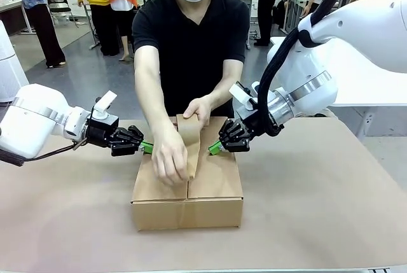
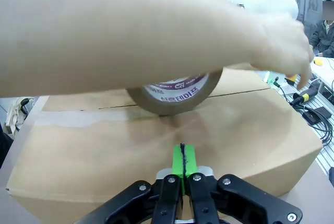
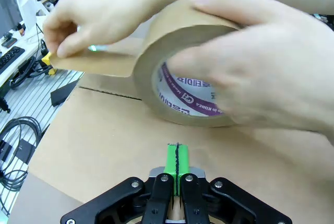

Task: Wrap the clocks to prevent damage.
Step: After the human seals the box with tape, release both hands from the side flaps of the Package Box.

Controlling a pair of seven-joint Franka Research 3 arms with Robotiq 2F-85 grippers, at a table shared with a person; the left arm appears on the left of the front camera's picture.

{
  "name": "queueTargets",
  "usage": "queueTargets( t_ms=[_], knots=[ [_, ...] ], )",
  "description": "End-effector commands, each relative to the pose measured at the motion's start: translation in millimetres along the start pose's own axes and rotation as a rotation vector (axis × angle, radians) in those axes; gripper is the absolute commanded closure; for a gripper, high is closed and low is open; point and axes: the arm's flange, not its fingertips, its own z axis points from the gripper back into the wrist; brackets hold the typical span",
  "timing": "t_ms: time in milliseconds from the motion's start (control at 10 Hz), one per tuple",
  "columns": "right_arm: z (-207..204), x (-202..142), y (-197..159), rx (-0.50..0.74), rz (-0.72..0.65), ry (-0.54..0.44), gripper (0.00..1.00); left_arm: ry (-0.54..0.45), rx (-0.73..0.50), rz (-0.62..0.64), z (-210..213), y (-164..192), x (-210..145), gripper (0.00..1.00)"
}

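Observation:
A closed cardboard box (image 1: 188, 198) stands in the middle of the table; the clocks are hidden. The person's hands (image 1: 170, 156) hold a roll of brown packing tape (image 3: 182, 72) over the box's top seam and pull a strip from it. My left gripper (image 1: 147, 147) is shut, its green pads pressed on the box's left top edge (image 2: 182, 161). From the other side, my right gripper (image 1: 214, 148) is shut too, pads resting on the right top flap (image 3: 176, 158). Neither holds anything.
The brown table (image 1: 318, 190) has free room on all sides of the box. Cables and a keyboard (image 3: 13, 57) lie beyond the table's edge in the right wrist view. Other people stand far behind the person.

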Motion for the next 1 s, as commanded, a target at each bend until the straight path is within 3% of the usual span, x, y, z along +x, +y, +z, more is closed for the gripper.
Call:
queueTargets(
  t_ms=[0,900],
  knots=[
    [-1.9,-3.0,0.2,-0.006,-0.010,-0.003,0.99,0.008,0.002,0.001,-1.9,0.0,-1.2,0.99],
    [-1.9,-3.0,0.2,-0.006,-0.010,-0.003,0.99,0.008,0.002,0.001,-1.9,0.0,-1.2,0.99]
  ],
)
